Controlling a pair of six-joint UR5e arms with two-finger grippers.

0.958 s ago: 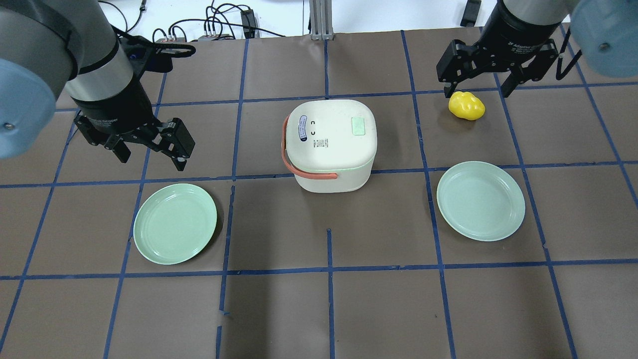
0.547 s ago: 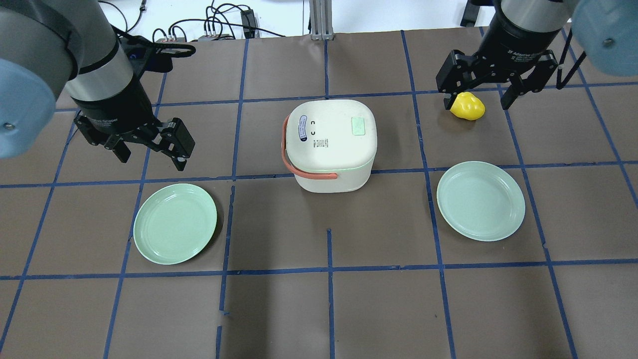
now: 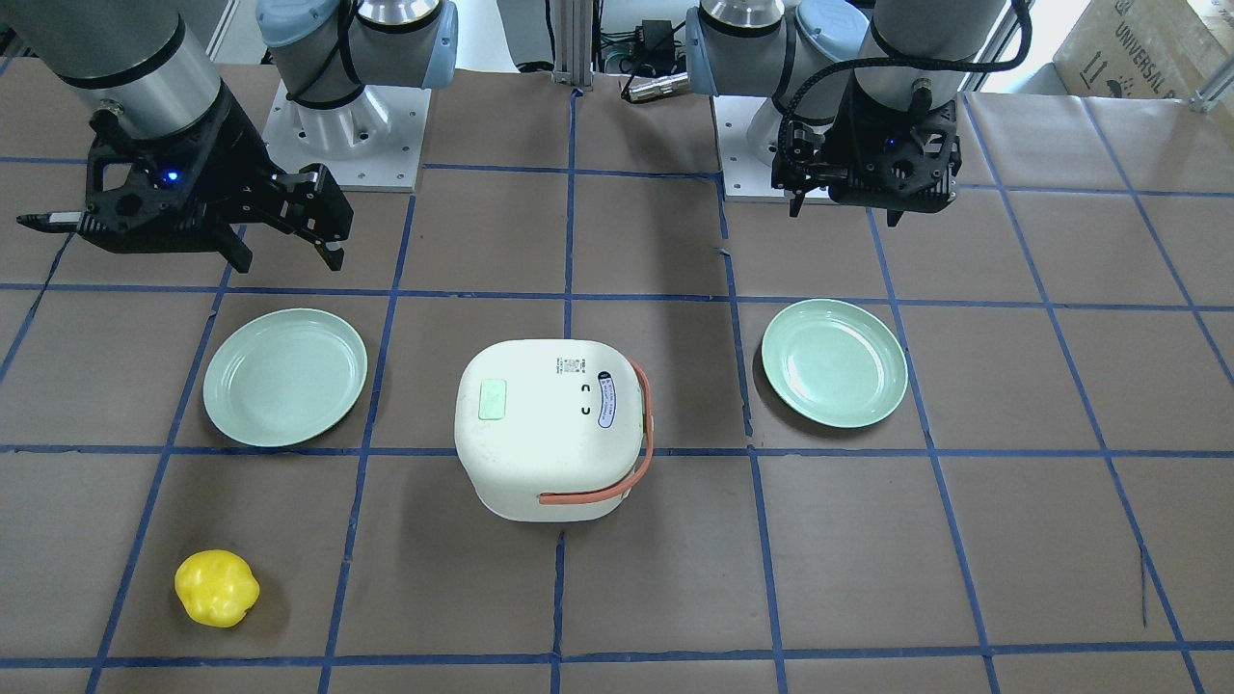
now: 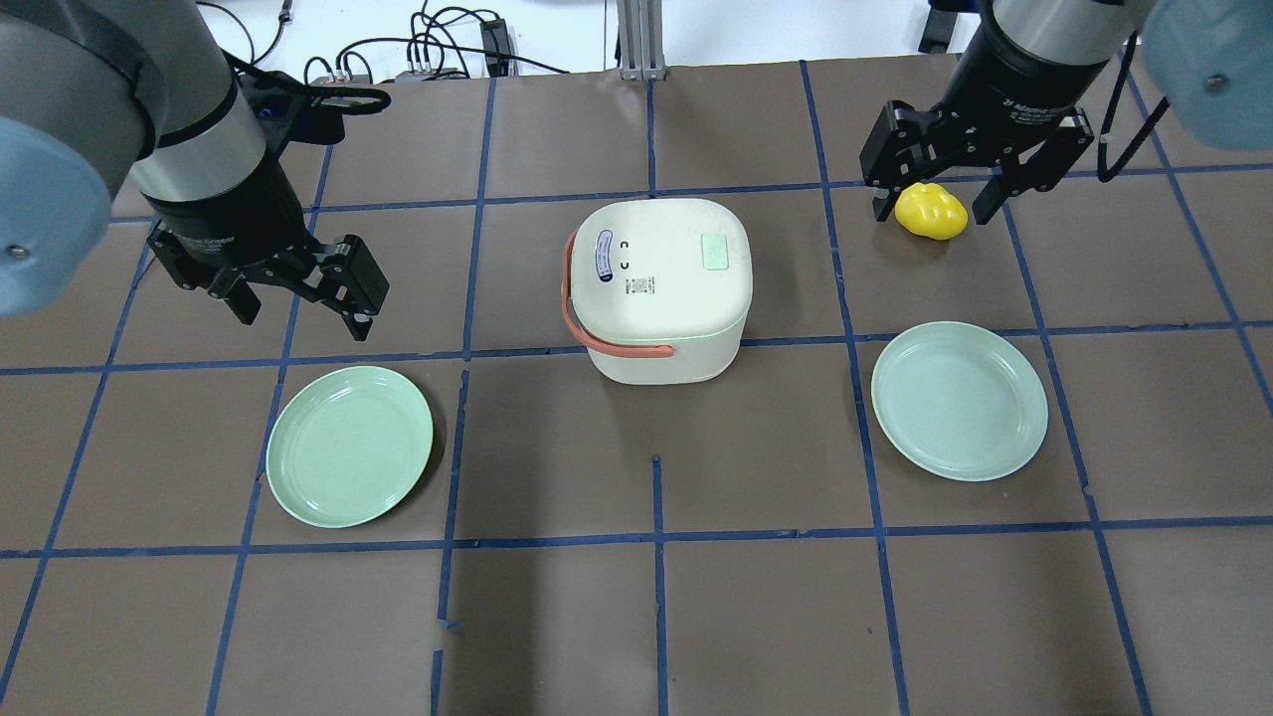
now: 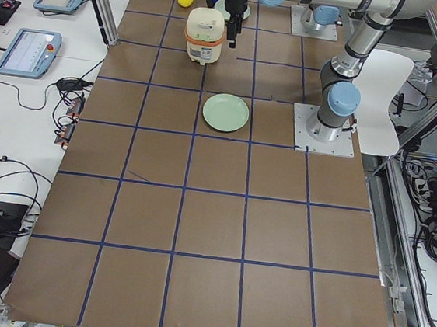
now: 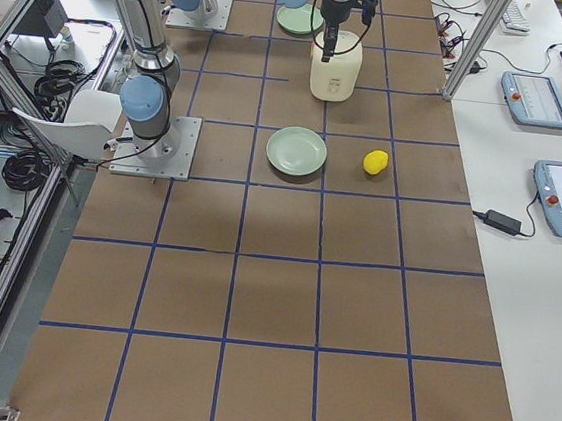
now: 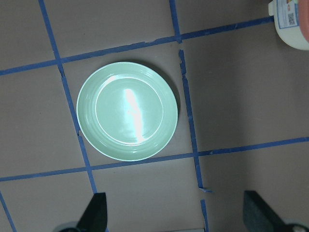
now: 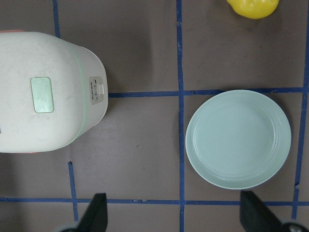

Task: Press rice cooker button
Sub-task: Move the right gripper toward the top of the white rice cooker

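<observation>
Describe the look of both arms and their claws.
Left arm and right arm are silver-grey tubes with pale blue joint caps. The left claw and right claw are black, two-fingered, with white lettering on the body. A black cable loops round the left wrist.

Rice cooker (image 4: 658, 288) centred, left plate (image 4: 349, 446) and right plate (image 4: 960, 401) flanking it, small lump (image 4: 931, 211) beyond right plate.

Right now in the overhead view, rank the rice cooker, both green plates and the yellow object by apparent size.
1. rice cooker, largest, though its top sits nearer the camera.
2. left plate and right plate: they look alike, so no ranking between them.
3. yellow object, clearly smallest.
</observation>
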